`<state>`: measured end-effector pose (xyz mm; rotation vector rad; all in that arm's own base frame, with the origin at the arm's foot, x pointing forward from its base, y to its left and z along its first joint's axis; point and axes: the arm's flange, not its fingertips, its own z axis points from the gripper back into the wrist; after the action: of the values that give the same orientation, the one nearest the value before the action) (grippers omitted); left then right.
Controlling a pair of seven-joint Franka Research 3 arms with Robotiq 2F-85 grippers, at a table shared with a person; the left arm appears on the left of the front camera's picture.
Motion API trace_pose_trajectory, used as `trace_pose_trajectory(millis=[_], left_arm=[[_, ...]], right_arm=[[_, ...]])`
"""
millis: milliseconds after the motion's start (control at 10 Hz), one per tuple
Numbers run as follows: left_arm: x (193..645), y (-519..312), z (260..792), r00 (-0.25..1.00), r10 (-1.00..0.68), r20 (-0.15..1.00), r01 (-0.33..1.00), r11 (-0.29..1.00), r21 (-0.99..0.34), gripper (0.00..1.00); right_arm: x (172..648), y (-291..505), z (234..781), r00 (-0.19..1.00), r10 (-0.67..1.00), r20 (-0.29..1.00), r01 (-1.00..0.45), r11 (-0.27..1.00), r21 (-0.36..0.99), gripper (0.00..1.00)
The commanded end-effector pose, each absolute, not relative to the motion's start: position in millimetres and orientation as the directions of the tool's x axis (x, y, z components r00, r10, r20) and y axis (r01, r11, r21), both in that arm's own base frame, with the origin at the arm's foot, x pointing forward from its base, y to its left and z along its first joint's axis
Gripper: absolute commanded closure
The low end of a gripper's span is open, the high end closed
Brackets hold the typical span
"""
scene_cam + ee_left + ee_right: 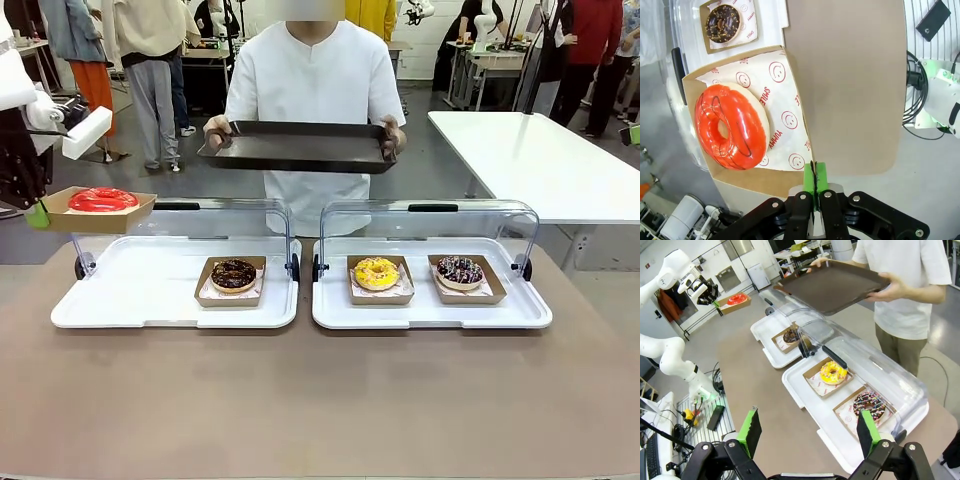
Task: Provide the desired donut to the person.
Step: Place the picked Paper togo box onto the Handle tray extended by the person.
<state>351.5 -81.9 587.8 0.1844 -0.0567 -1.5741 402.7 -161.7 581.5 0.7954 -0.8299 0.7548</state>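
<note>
The left gripper [814,172] has its green pads pinched tight on the near edge of a cardboard tray [752,181], which is lined with smiley-print paper and carries the red-glazed donut [730,127]. In the front view this cardboard tray hangs in the air at the far left, above and just outside the left white tray [130,292]. That tray's clear lid [215,225] stands raised, and a chocolate donut [233,274] sits in its own cardboard tray on it. The right white tray [420,312], lid also up, holds a yellow-iced donut [377,272] and, to its right, a dark donut with sprinkles [460,269]. At the far side of the brown table [320,400] stands the person [315,85], both hands gripping the ends of a dark serving tray [300,147] held level at waist height, well apart from the red-glazed donut. The right gripper [808,431] hovers above the near part of the table with its jaws spread wide and nothing between them.
</note>
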Motion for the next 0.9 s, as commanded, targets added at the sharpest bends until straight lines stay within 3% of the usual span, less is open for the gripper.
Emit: trace_pose_trajectory(millis=[0, 800], left_arm=[[350.0, -82.0, 590.3, 0.007, -0.996, -0.092, 0.987, -0.008, 0.160, 1.00], [350.0, -82.0, 590.3, 0.007, -0.996, -0.092, 0.987, -0.008, 0.160, 1.00]], right_arm=[[401.9, -161.2, 580.8, 0.465, 0.257, 0.847, -0.820, 0.486, 0.302, 0.00], [401.9, -161.2, 580.8, 0.465, 0.257, 0.847, -0.820, 0.486, 0.302, 0.00]])
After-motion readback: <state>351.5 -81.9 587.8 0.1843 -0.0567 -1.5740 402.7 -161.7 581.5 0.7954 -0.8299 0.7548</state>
